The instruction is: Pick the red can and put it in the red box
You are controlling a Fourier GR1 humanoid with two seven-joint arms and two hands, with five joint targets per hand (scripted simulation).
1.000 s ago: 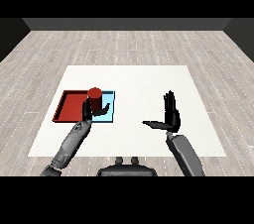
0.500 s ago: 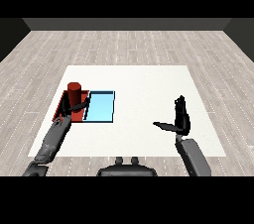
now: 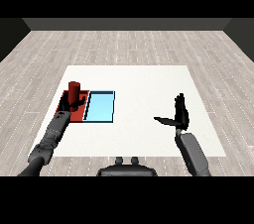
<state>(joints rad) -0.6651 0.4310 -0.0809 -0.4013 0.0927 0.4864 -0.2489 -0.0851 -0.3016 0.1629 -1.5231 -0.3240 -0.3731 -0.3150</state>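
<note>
Head view: my left hand (image 3: 71, 103) curls round the red can (image 3: 74, 90), upright over the red tray (image 3: 81, 113), at nine o'clock of the light blue tray (image 3: 100, 107). At four o'clock, my right hand (image 3: 178, 115) is upright, fingers straight, thumb out.

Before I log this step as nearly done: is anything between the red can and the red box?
Nothing visible. The left hand holds the red can upright over the red tray; the light blue tray lies beside it, to the right.
</note>
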